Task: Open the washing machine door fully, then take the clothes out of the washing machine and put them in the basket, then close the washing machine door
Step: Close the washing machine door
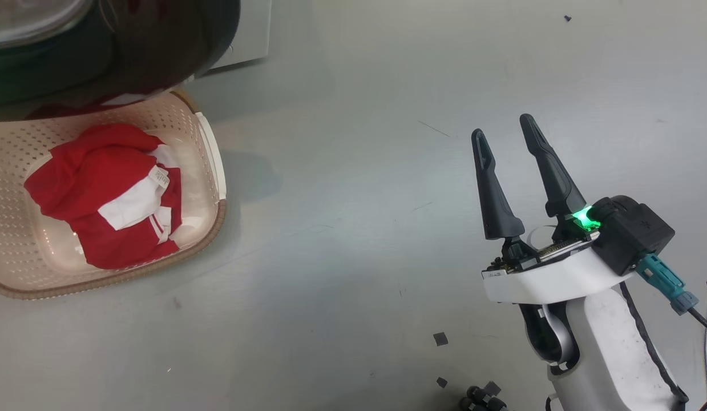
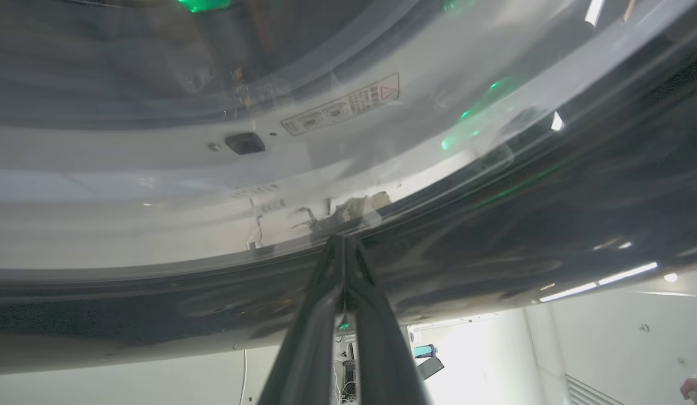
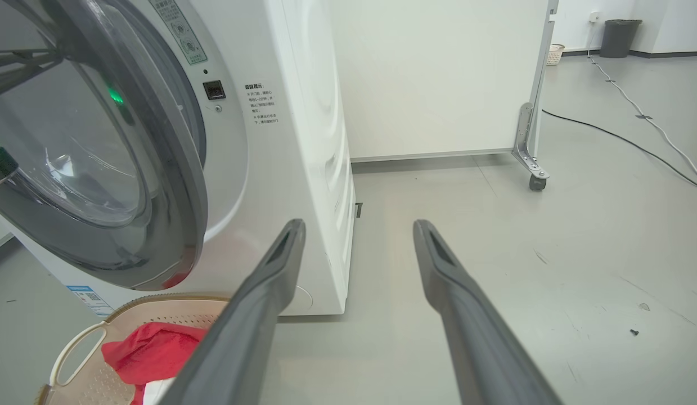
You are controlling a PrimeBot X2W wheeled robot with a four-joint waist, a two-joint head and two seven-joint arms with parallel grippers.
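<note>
The clothes [image 1: 96,188], a red garment with white patches, lie inside the cream basket [image 1: 216,225] on the floor at the left. Above the basket hangs the washing machine door [image 1: 159,51], black-rimmed and standing ajar. In the left wrist view my left gripper [image 2: 342,239] is shut, with its tips against the door's black rim [image 2: 494,236]. My right gripper [image 1: 503,127] is open and holds nothing, well right of the basket. The right wrist view has the right gripper [image 3: 359,225] facing the white washing machine [image 3: 292,169], its door [image 3: 174,169], the basket [image 3: 174,298] and the clothes [image 3: 151,351].
A white panel on castors [image 3: 438,79] stands behind the machine. Cables [image 3: 635,107] run over the grey floor toward a dark bin [image 3: 621,36]. Small dark scraps [image 1: 440,338] lie on the floor near my right arm.
</note>
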